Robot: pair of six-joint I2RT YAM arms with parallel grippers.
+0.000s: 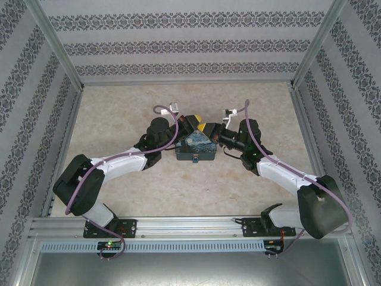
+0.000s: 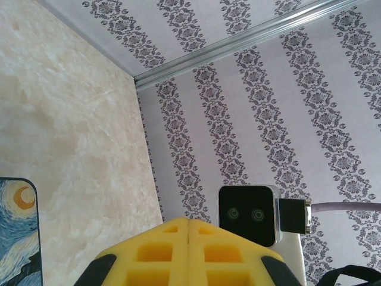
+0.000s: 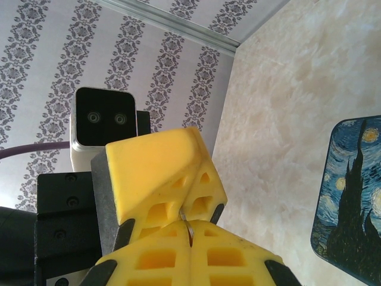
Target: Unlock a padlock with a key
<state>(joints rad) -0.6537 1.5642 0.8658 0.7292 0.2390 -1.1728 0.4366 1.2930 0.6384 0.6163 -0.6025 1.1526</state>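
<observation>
Both arms meet above the back of the Starry-Night tin (image 1: 196,150). In the right wrist view my right gripper (image 3: 190,230) is shut. A thin silvery metal sliver (image 3: 185,218) runs from its seam up into the shut yellow tips of my left gripper (image 3: 178,199). This sliver is likely the key, not the padlock's shackle. The padlock's teal body shows at the tin's front edge. From above, the left gripper (image 1: 194,125) and right gripper (image 1: 205,127) touch tip to tip. In the left wrist view my left gripper (image 2: 189,221) is shut, with nothing showing at its seam.
The tin lies flat on the beige table (image 1: 131,107), its corner showing in both wrist views (image 2: 15,238) (image 3: 351,196). Patterned walls (image 1: 178,47) and metal rails (image 1: 184,226) enclose the table. The right wrist camera (image 2: 249,214) hangs close behind my left fingertips.
</observation>
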